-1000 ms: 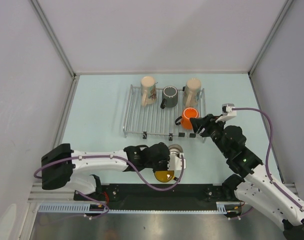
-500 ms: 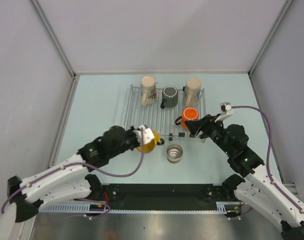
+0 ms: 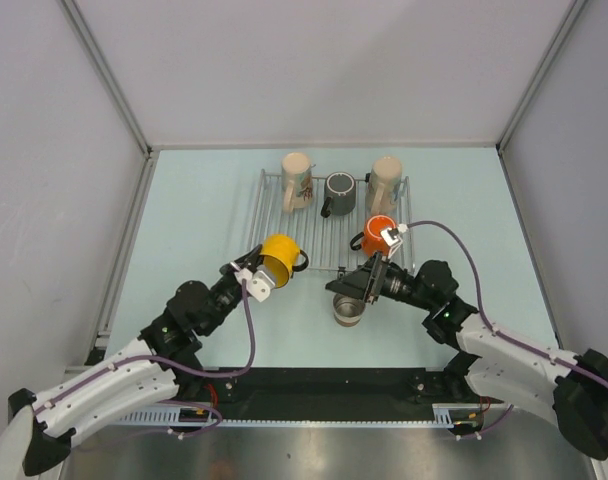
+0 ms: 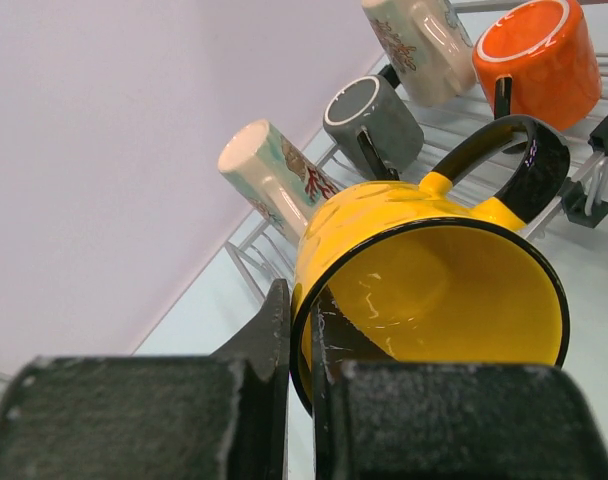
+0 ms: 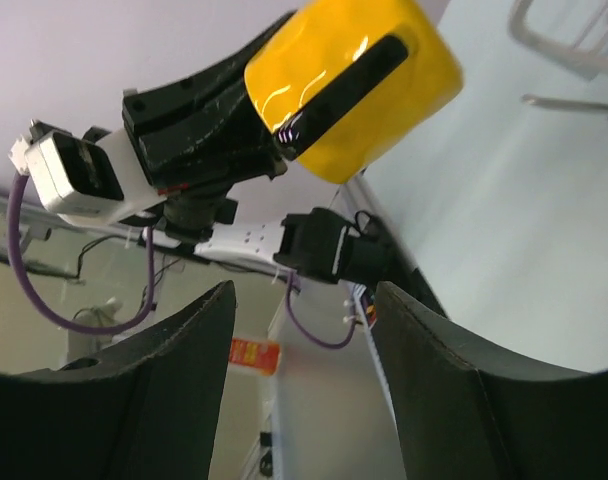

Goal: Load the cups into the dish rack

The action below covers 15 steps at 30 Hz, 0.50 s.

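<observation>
1. The left gripper [image 4: 302,350] was pressed together on the rim of the yellow cup [image 4: 434,290], with one finger inside the wall and one outside. The cup hung tilted, its mouth toward the wrist camera and its black handle uppermost.
2. The right gripper [image 5: 304,385] stood spread with nothing between its fingers. In the top view it hovered at lower centre, above the steel cup [image 3: 350,312], without gripping it.
3. Seen from above, the yellow cup was in the air by the lower left corner of the dish rack [image 3: 274,225], not yet set down.
4. Four cups lay on the rack. One patterned cream cup [image 3: 296,182], the dark cup [image 3: 339,190] and the other patterned cream cup [image 3: 384,180] sat along its upper edge. The orange cup [image 3: 379,232] sat below the right-hand cream one.
5. By my reckoning four of six were loaded, the yellow was on its way, and the steel cup, standing on the table [image 3: 184,230] below the rack, remained.
6. No brand or writing could be read. One cream cup's print was a red and teal motif, not letters. A red-and-yellow sticker [image 5: 254,352] in the right wrist view was too blurred to read.
</observation>
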Motion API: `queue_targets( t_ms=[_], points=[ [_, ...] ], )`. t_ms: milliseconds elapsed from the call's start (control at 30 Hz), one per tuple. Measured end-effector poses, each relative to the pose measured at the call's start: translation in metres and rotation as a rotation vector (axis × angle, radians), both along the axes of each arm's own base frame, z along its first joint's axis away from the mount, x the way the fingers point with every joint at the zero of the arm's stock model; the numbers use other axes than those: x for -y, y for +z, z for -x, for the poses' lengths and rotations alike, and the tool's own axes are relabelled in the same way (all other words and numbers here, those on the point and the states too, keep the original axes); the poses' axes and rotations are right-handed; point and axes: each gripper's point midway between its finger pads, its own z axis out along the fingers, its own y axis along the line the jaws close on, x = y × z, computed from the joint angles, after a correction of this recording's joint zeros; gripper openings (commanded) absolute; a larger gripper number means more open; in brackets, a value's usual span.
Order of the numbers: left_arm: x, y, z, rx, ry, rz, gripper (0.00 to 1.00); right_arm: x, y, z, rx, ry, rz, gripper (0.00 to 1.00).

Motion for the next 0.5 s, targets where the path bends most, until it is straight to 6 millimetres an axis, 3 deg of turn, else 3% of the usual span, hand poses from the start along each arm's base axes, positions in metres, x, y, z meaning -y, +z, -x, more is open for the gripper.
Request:
queue_targets(
  t_ms=[167, 367, 500],
  points=[
    [0.0, 0.01, 0.002, 0.041, -0.014, 0.006, 0.01, -0.022, -0.001, 0.013, -0.028, 0.109, -0.02, 0.62],
    [0.006, 0.025, 0.008, 0.134, -0.057, -0.006, 0.0, -0.039, 0.016, 0.015, 0.003, 0.189, -0.047, 0.61],
    [0.017, 0.018, 0.018, 0.226, -0.106, -0.063, 0.0, -0.049, 0.027, 0.012, 0.021, 0.234, -0.054, 0.6]
  ],
)
